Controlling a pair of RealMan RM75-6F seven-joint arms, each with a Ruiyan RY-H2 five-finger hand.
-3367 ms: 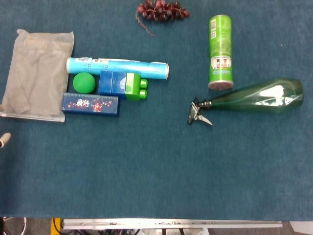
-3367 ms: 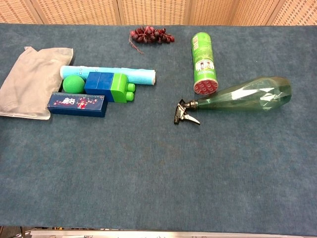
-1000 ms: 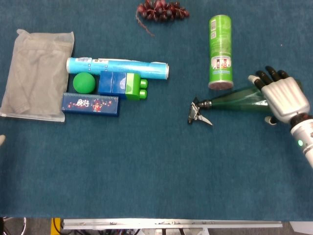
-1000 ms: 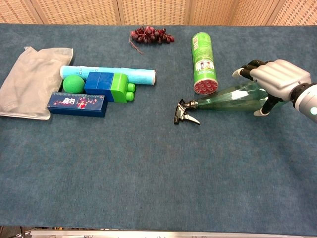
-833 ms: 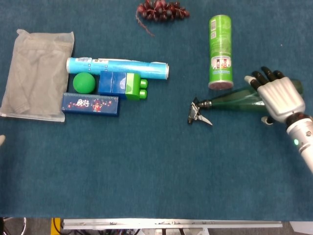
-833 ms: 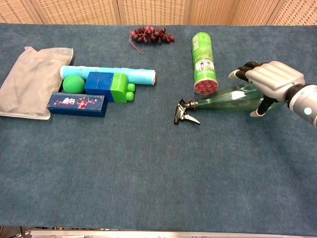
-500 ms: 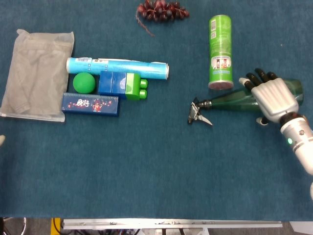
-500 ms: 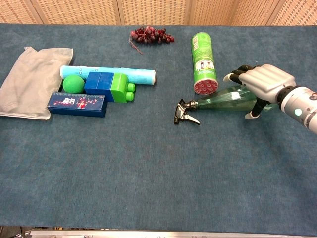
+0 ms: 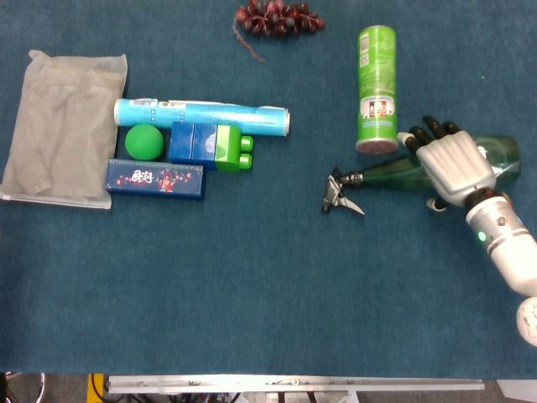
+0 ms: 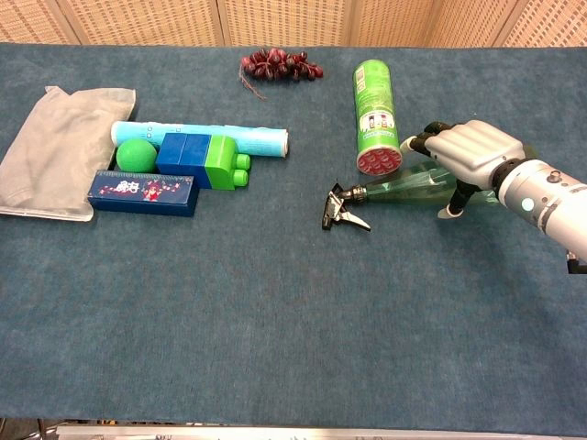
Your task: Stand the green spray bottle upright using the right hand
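- on the table [image 9: 252, 294], far left: flat grey bag [image 9: 63, 126]
- lying flat at right: green spray bottle [image 9: 394, 174], beside green can [image 9: 377, 88]
- over bottle's middle: right hand [image 9: 453, 168], fingers apart, curved around it; grip unclear

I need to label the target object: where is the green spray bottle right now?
The green spray bottle lies on its side at the table's right in the head view, just below the green can, nozzle pointing left, with the right hand over its body.
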